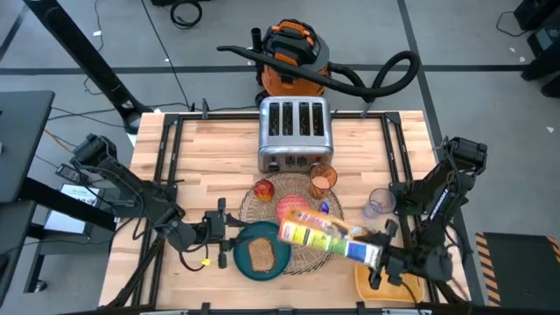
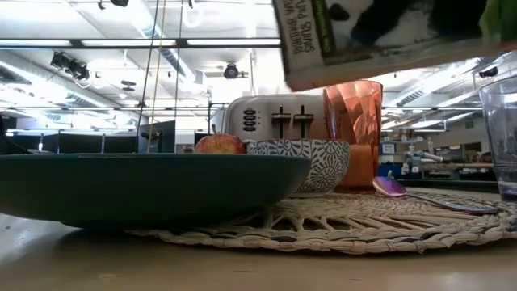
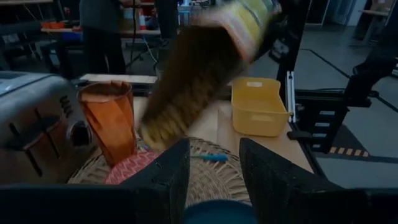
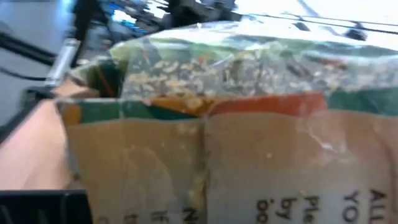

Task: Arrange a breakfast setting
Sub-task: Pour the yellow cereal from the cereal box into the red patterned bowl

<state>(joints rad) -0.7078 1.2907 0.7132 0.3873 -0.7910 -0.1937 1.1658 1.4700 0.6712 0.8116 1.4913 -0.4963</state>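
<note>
Woven mat (image 1: 302, 229) carries our plate (image 1: 262, 249) with toast (image 1: 261, 254), bowl (image 1: 293, 210), cup (image 1: 323, 179) and apple (image 1: 263, 189). Our right gripper (image 1: 378, 258) clamps a tilted cereal box (image 1: 328, 236) over the bowl; our left gripper (image 1: 219, 234) waits open beside the plate.

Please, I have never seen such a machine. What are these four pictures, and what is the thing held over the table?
Two robot arms work at a wooden table. One picture looks down from above, one looks level across the table, and two come from cameras on the wrists. The right gripper holds a cereal box, tilted over the pink-red bowl. On the straw placemat lie a teal plate with toast, an apple and an orange cup. The left gripper waits, open, beside the plate.
</note>
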